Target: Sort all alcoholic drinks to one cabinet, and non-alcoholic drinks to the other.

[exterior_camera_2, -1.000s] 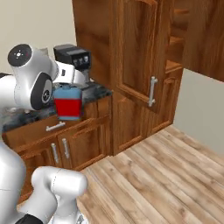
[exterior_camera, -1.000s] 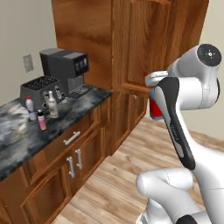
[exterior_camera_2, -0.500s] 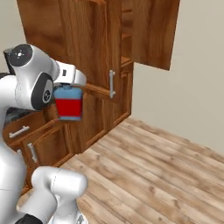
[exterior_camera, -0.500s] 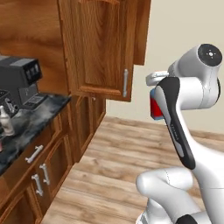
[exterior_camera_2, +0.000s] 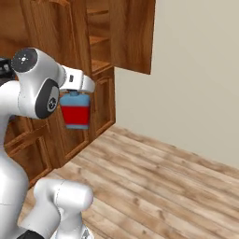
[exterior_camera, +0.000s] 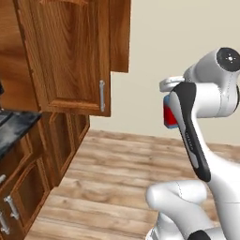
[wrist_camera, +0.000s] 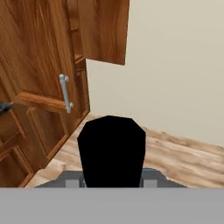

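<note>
Jaws: clamped on the top of a bottle (exterior_camera_2: 75, 110) with pale blue body and red label, hanging upright below the gripper (exterior_camera_2: 74, 92), left of centre in right base view; bottle's dark cap low centre in hand view. Cabinet (exterior_camera: 70, 56): reddish-brown wood, upper left of left base view, door open, grey bar handle (exterior_camera: 101, 95) at its lower right edge. Floor (exterior_camera_2: 158, 186): light wood planks, lower right. Wall (exterior_camera_2: 196, 74): plain cream, upper right.

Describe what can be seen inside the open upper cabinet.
In the right base view, the upper cabinet shows bare wooden shelves beside its open door. No drinks show there; the door and frame hide the rest.
</note>
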### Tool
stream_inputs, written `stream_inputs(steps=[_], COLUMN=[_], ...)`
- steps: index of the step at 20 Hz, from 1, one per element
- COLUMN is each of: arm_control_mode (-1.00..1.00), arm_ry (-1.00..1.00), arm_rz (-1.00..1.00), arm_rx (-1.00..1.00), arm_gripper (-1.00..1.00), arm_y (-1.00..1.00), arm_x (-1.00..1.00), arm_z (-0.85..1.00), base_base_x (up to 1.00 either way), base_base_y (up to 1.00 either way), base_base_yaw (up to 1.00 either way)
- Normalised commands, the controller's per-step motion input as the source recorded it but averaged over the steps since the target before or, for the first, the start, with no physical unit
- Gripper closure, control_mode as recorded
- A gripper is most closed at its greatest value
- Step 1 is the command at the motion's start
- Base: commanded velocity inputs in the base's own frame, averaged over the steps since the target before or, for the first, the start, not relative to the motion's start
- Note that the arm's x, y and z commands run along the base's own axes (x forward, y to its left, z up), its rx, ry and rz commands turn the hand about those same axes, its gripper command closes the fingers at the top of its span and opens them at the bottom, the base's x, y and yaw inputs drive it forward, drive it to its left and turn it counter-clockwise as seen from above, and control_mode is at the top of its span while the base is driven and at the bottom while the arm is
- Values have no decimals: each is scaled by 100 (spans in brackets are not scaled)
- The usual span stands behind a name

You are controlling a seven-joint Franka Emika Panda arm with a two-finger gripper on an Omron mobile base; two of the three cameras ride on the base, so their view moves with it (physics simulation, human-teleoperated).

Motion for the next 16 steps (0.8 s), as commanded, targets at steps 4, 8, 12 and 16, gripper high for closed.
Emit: stream_inputs(steps=[4, 8, 12, 16], arm_control_mode=[100, 100, 100, 100], arm_ry=[0, 0, 0, 0], arm_rz=[0, 0, 0, 0], arm_rx=[0, 0, 0, 0], arm_gripper=[100, 100, 100, 100], arm_y=[0, 0, 0, 0], arm_x=[0, 0, 0, 0], arm_z=[0, 0, 0, 0], base_base_x=[78, 86, 80, 67], base_base_y=[-66, -62, -60, -58], base_base_yaw=[0, 1, 15, 33])
